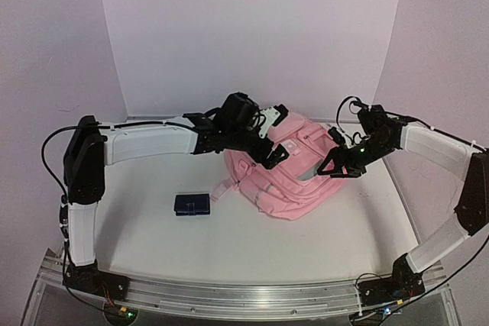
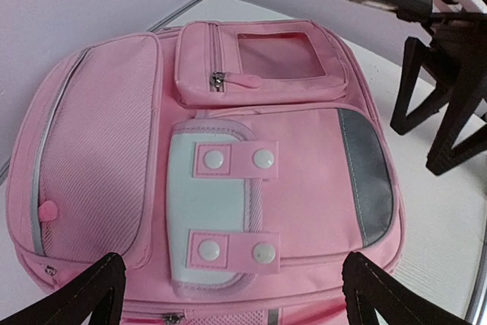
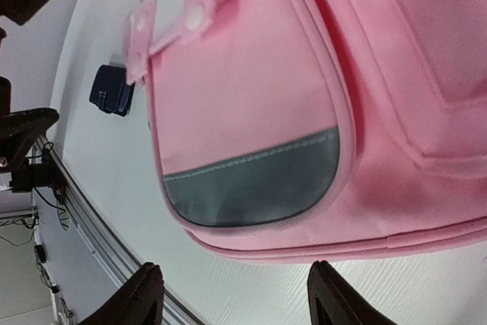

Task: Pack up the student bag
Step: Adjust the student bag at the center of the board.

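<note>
Overhead, the student bag (image 1: 286,185) lies flat on the desk (image 1: 229,242), front face up, toward the back and a little right of centre. Its long axis seems to run from near-left to far-right, though the arms cover enough of it that I would not swear to that. The left gripper (image 1: 273,155) hangs over the bag's upper left part. The right gripper (image 1: 336,167) sits at the bag's right edge. A small dark blue case (image 1: 191,204) lies on the desk apart from the bag, to its near-left, and so closer to the left arm.

From the left wrist, the left gripper (image 2: 232,291) is spread wide and holds nothing. The bag's front fills the frame beneath it. A white flap (image 2: 183,211) with two snap straps is nearest, and a small window pocket lies beyond it with its zip pull (image 2: 218,80) showing. The pockets in this view look zipped.

From the right wrist, the right gripper (image 3: 240,294) has its jaws moderately apart with only bare desk between them. It is just off the bag's rounded edge, where a grey panel (image 3: 251,184) sits. The blue case shows beyond the bag.

Packing has probably not begun. Whichever comes next, opening a pocket or fetching the case, the left arm is the better placed.
</note>
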Robot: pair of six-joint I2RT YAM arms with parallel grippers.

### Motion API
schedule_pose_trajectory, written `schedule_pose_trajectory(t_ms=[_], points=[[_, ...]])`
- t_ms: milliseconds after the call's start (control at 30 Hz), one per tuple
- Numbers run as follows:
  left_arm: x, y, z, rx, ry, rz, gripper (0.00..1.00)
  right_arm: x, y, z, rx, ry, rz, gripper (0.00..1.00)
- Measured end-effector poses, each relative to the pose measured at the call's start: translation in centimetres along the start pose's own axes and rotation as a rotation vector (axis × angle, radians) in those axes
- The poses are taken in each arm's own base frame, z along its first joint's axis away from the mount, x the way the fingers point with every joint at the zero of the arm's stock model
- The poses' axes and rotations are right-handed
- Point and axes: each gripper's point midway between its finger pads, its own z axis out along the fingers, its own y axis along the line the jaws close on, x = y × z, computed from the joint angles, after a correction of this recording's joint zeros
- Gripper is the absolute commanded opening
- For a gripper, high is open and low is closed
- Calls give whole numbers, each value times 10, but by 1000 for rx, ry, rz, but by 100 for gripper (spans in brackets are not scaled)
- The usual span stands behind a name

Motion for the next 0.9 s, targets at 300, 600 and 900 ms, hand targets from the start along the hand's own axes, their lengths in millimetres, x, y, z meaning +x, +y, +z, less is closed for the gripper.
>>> schedule_pose_trajectory(t_ms=[300,600,900], points=[[34,-4,48,-80,149,103,87,2,1,11,-48,-2,77,61],[32,18,51,-200,174,181,51,0,-8,30,-63,26,144,60],[30,11,52,-191,171,234,0,-14,-3,36,-75,32,165,60]])
